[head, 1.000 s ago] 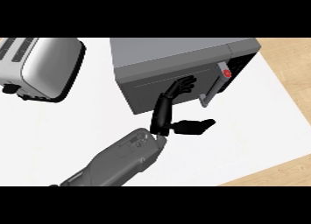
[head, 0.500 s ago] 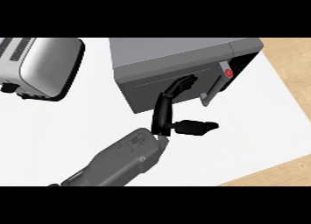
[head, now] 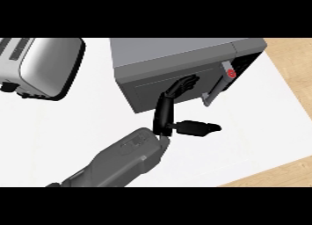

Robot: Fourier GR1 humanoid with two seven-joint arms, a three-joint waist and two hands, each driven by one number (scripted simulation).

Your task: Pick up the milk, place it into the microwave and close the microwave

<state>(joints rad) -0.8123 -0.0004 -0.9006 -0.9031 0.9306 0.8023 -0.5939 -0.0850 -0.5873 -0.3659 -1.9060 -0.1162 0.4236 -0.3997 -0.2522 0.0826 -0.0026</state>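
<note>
One toaster [head: 38, 66] on my feed, one microwave [head: 177, 70], one arm with one hand showing; that's the whole count, going left to right. Toaster sits at the left on the white counter [head: 67, 127], chrome body with black trim, well apart from the microwave; microwave is the grey box up top, centre-right, with a red spot [head: 231, 74] on the top end of its door handle. Which hand I'm driving I honestly can't say for sure; the grey forearm [head: 129, 160] comes up from the lower left, so I'm calling it the left hand [head: 166, 112], with the other one nowhere on screen. It's open: fingers [head: 183, 84] stretched straight up and lying flat against the microwave door [head: 168, 90], thumb [head: 198, 128] stuck out sideways to the right over the counter, nothing held. Door looks nearly shut to me, only a thin dark gap along its right edge near the red spot. Milk isn't visible anywhere; can't tell from this angle whether it's inside. Compared with half a second back, pretty much nothing changed; fingers are on the same spot of the door, thumb same pose, the forearm maybe a hair further forward.
</note>
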